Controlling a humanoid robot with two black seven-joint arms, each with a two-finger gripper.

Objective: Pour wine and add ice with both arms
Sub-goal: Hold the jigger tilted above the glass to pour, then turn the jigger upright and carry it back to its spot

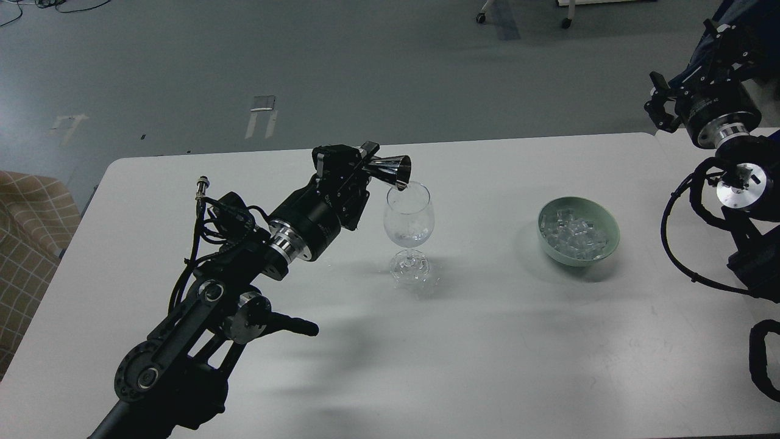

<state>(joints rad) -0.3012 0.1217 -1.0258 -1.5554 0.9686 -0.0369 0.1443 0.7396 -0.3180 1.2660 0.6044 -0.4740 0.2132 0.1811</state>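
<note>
A clear stemmed wine glass (409, 227) stands on the white table (499, 347). Right of the glass, well apart, sits a pale green bowl (579, 231) holding clear ice cubes (574, 235). A shiny metal cone-shaped jigger (393, 171) hangs tipped just above the glass's left rim. The glass stands between both black arms.

A polished, mirror-like metal jigger (395, 170) is seen above clear, glossy glass (409, 214). Glassy ice (573, 235) is heaped in a smooth, pale green glazed bowl (607, 225). The white counter (499, 341) appears matt and smooth.
</note>
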